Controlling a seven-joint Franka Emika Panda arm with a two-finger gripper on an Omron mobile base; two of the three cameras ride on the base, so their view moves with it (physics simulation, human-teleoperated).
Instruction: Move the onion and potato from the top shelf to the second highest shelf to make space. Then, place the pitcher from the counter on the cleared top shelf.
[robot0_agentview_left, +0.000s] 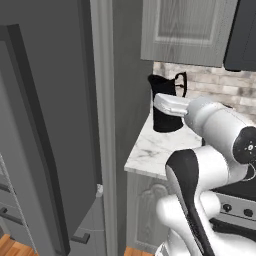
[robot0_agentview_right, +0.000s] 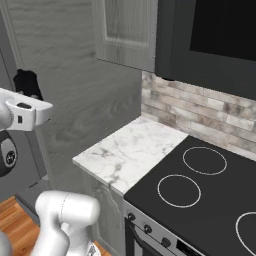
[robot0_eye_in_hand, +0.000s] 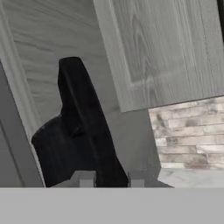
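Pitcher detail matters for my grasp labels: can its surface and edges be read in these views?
Left base view: pitcher crisp, handle loop outlined against the tile, body flat black. Right base view: a dark blob. Hand view: close, soft-edged, black handle between the fingertips; no glare.

Both base views look down over the counter (robot0_agentview_left: 150, 150) from opposite sides; the hand view sits close against the pitcher (robot0_eye_in_hand: 83, 131).

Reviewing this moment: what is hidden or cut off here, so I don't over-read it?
- Pitcher: in the left base view the white arm covers its right side. In the right base view the arm hides its lower part, so I cannot tell if it has left the counter.
- Gripper: in the hand view its tips flank the black handle, but the contact is cut off at the bottom.
- Fridge inside: in the left base view it is blocked by the dark door.
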